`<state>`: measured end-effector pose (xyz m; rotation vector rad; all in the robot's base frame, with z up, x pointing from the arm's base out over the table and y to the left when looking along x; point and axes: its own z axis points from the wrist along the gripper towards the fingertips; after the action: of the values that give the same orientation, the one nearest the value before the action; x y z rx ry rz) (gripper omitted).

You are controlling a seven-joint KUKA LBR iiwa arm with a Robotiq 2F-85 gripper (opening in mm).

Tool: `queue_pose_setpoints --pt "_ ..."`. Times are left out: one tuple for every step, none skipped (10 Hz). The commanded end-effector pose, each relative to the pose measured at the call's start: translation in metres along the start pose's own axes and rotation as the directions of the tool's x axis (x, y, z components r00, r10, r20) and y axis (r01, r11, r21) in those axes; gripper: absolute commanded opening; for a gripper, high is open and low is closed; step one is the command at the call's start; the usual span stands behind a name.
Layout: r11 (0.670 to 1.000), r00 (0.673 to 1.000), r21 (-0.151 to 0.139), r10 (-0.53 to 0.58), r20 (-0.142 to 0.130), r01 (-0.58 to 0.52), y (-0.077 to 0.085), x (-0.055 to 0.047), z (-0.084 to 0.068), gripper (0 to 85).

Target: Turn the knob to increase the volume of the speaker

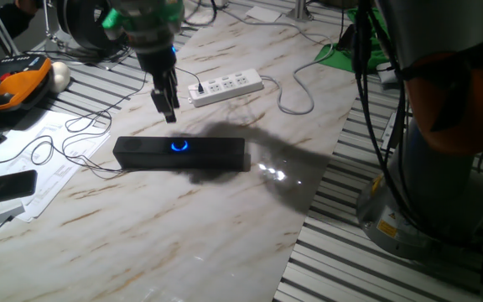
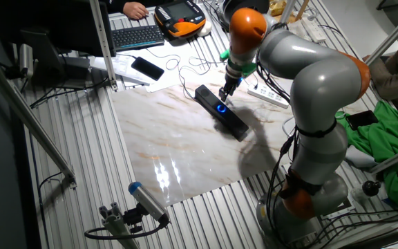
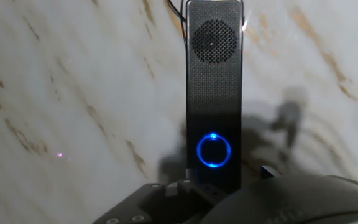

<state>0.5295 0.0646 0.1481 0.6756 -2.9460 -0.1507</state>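
The speaker [image 1: 212, 154] is a long black bar lying on the marble tabletop [image 1: 183, 226], with the knob [image 1: 179, 146] glowing as a blue ring at its middle. My gripper [image 1: 168, 109] hangs just above and behind the knob, apart from it, with its fingers part open and holding nothing. In the other fixed view the gripper [image 2: 224, 93] is over the speaker [image 2: 233, 122] near the knob [image 2: 221, 108]. The hand view looks down on the speaker [image 3: 214, 74] running lengthways, with the knob [image 3: 214, 150] low in the frame; the gripper fingers show dark at the bottom there.
A white power strip [image 1: 227, 86] with cables lies behind the speaker. Thin cables loop at the left [image 1: 74, 138]. Papers and a flat black device [image 1: 2, 186] lie at the left edge. An orange and black pendant [image 1: 19, 84] sits at the far left.
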Motion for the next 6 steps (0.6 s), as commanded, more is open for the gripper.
queue_pose_setpoints --pt "1.000 1.000 -0.002 0.000 0.001 0.000 0.000 -0.001 0.009 51.0" --pt "1.000 1.000 0.000 0.000 0.005 0.000 0.001 -0.001 0.014 51.0" --pt "1.000 1.000 0.006 0.000 0.014 0.000 0.003 -0.002 0.017 51.0" --pt "1.000 1.000 0.006 0.000 0.016 0.000 0.002 -0.004 0.020 51.0" --pt "1.000 1.000 -0.001 -0.001 0.019 0.001 0.001 -0.005 0.023 51.0" --pt "1.000 1.000 -0.003 -0.001 0.027 0.001 -0.002 -0.005 0.029 51.0"
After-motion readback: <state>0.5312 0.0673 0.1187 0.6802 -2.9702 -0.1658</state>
